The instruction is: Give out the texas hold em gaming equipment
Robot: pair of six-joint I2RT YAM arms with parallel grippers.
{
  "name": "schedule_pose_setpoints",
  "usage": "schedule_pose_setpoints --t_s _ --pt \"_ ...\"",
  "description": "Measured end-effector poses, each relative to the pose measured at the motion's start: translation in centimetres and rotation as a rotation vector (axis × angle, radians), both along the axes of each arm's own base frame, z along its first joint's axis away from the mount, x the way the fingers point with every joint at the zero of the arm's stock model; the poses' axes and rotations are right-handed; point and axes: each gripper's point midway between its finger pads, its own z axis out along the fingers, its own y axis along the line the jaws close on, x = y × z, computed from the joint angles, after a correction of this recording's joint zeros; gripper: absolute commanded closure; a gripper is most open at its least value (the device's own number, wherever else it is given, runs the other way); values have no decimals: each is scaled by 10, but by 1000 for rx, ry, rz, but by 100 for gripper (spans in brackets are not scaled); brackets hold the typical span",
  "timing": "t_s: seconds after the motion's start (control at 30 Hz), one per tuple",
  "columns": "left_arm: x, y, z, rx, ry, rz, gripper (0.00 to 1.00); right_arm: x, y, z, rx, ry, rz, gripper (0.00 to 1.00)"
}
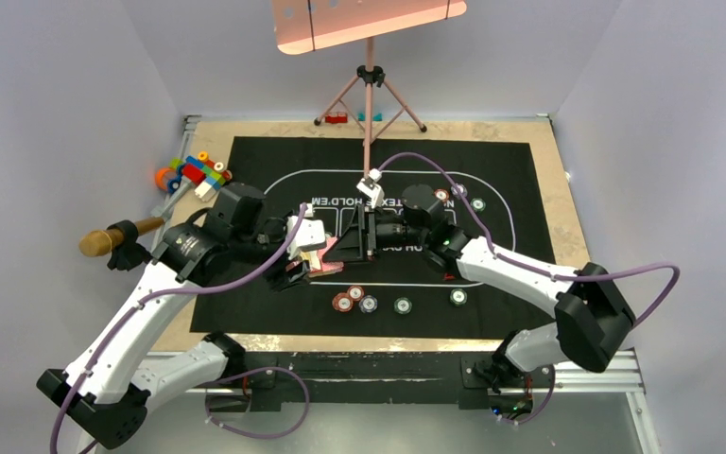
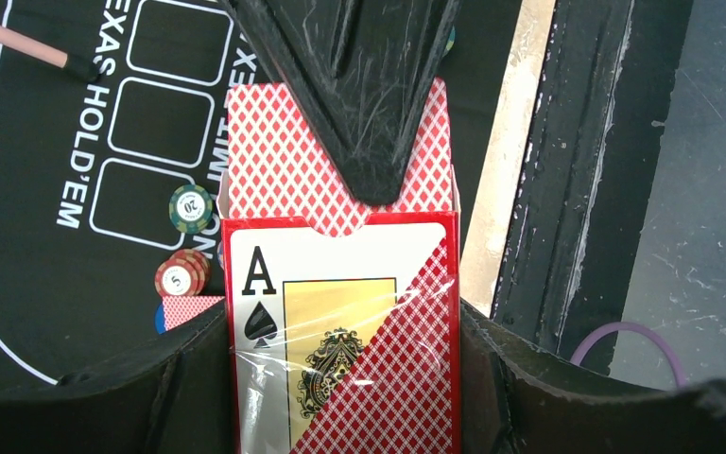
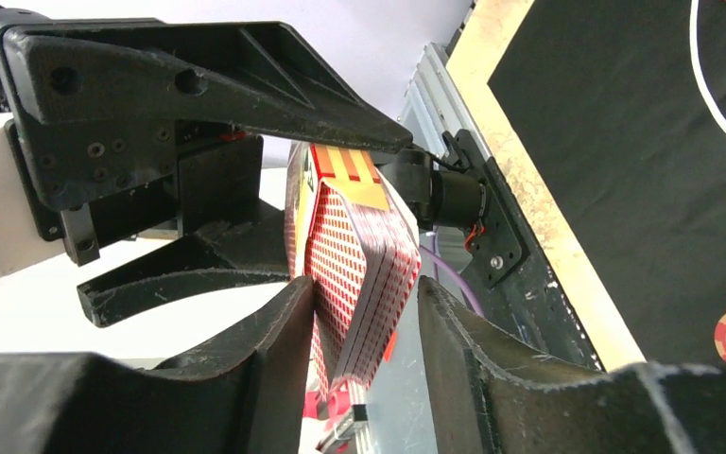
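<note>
My left gripper [image 2: 340,326] is shut on a red card box [image 2: 340,378] with an ace of spades on its face, held above the mat [image 1: 307,248]. Red-backed playing cards [image 2: 274,161] stick out of the box's open end. My right gripper [image 3: 369,312] meets it from the right [image 1: 352,238], its jaws open around the protruding cards [image 3: 359,255]; one of its fingers [image 2: 369,95] lies flat over them. Red [image 1: 344,302], grey [image 1: 369,305] and green [image 1: 403,305] chips lie on the mat's near side. Further chips [image 1: 478,203] lie at the far right. A loose card lies on a blue button [image 2: 160,320].
Toy blocks [image 1: 198,175] and a wooden-handled tool [image 1: 113,236] lie left of the black printed mat [image 1: 529,189]. A pink tripod [image 1: 369,95] stands at the table's far edge. The table's metal front rail [image 2: 567,189] lies along its near edge.
</note>
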Motion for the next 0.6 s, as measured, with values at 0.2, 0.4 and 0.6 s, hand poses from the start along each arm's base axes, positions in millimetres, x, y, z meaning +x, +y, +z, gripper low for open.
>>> schedule_pose_setpoints --t_s 0.2,0.4,0.6 --pt "0 0 -1 2 5 0 100 4 -11 2 9 -2 -25 55" --pt "1 -1 2 -1 0 0 100 8 -20 4 14 -5 -51 55" --pt "1 -1 2 -2 -1 0 100 11 -29 6 19 -7 -73 63"
